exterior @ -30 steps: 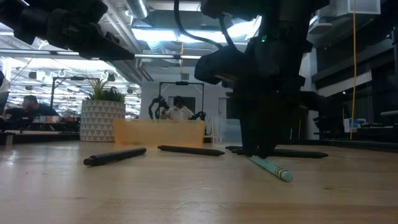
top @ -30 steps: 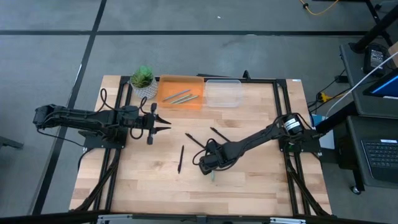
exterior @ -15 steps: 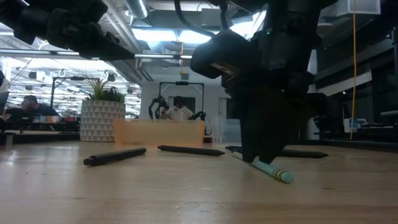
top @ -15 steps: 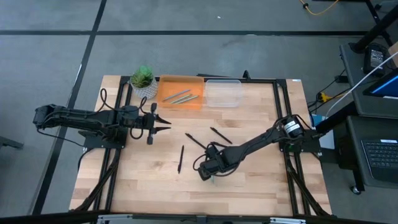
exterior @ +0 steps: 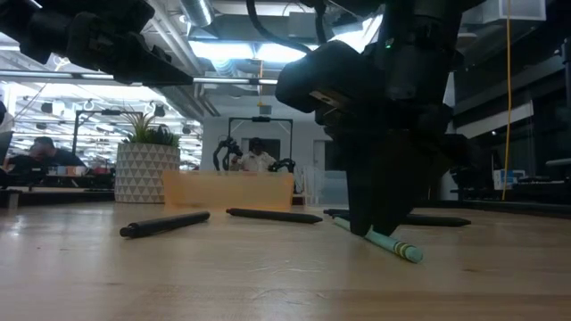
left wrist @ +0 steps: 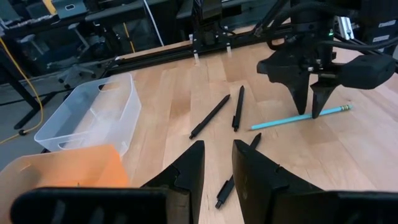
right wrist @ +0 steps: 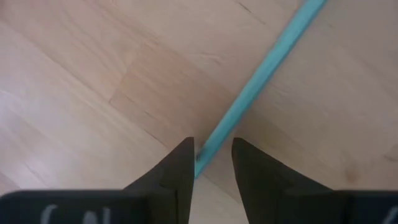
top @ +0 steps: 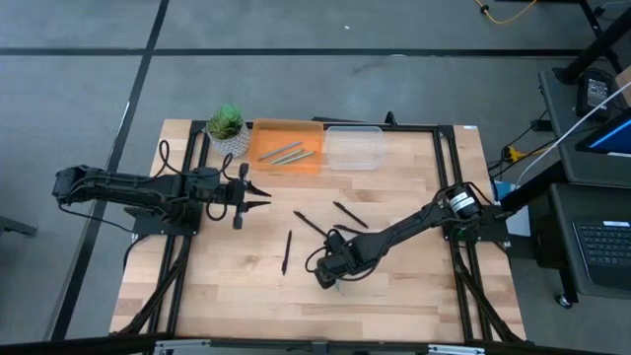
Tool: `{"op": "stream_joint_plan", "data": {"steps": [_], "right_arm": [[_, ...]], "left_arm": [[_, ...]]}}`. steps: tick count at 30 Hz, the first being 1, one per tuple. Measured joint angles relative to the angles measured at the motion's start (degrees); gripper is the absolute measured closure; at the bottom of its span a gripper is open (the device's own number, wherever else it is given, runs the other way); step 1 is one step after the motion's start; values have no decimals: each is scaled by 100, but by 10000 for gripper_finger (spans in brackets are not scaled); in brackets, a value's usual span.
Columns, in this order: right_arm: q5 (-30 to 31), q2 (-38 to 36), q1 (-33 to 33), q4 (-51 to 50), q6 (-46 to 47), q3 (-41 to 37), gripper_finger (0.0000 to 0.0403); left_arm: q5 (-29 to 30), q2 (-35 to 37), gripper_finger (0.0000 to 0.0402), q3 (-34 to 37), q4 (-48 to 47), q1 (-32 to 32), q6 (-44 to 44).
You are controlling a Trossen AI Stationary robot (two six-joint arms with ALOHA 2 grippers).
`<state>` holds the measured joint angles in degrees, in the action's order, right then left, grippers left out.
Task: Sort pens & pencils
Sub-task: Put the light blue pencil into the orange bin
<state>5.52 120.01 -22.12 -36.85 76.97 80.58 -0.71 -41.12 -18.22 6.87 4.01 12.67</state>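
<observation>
Low over the wooden table [top: 414, 286], right fingers [right wrist: 180, 168] straddle a teal pencil [right wrist: 261, 81], parted; left fingers [left wrist: 189, 171] parted too.

Teal pencil [left wrist: 301, 117]: flat on the bench, tilted.
Black pens [left wrist: 209, 116]: four lying loose nearby.
Grey pencils [top: 287, 154]: in the orange tray.
</observation>
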Motion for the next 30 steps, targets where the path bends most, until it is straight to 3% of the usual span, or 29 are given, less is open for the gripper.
{"op": "stream_joint_plan", "data": {"steps": [4,11,15,30], "right_arm": [[-149,124,73,-36,-230,11,290],[98,148,90,-97,-262,53,290],[121,148,112,-109,129,52,293],[151,166,130,-288,296,47,343]], "left_arm": [[0,0,326,0,2,-1,0],[0,0,326,0,9,-2,-2],[0,0,326,0,13,-1,-2],[0,0,326,0,20,0,0]]}}
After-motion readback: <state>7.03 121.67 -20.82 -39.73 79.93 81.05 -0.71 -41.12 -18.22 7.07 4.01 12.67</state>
